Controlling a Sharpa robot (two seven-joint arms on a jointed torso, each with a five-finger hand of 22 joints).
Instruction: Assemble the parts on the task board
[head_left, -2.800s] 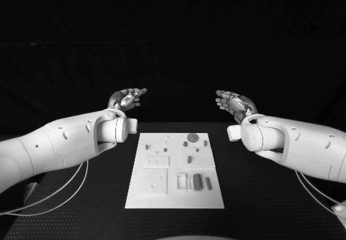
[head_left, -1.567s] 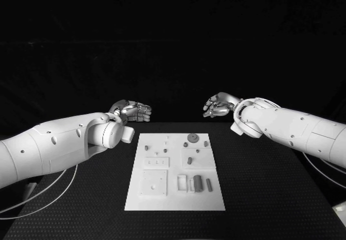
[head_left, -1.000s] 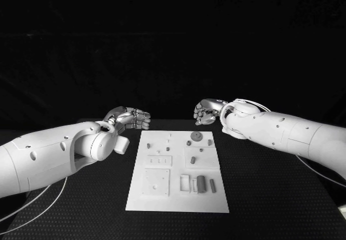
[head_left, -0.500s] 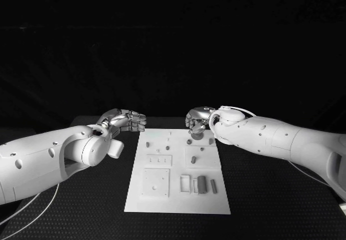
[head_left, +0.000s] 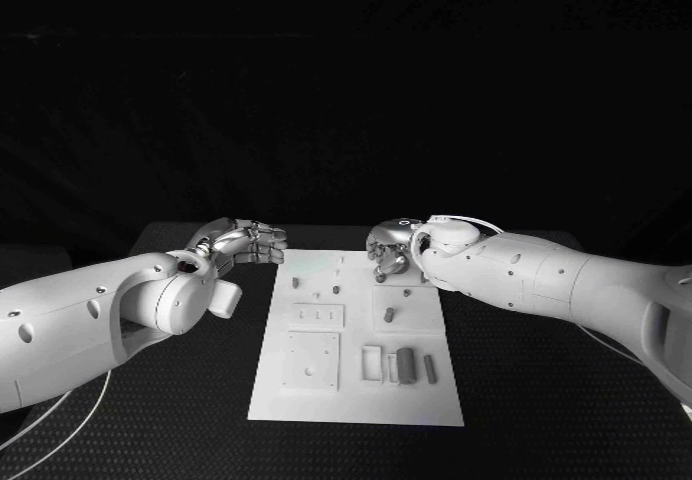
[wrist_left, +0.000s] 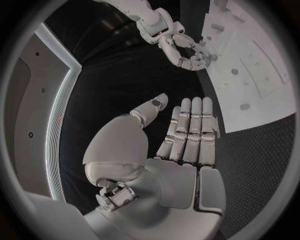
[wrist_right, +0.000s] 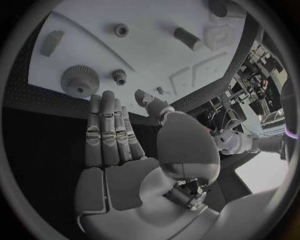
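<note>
Right now the task board (head_left: 353, 400) lies in the middle of the black table (head_left: 548, 400), with small grey parts on it: a large gear (wrist_right: 80, 79), a small gear (wrist_right: 119, 74) just beside it, and a dark cylinder (head_left: 405, 363) toward the board's near end. Over the board's far edge hangs the right hand (head_left: 389, 250), fingers straight and side by side, holding nothing. Just off the board's far left corner, the left hand (head_left: 248, 241) is flat too, fingers together, thumb apart, empty

White rounded arms (head_left: 101, 310) — silver jointed robot hands (wrist_left: 181, 132).
</note>
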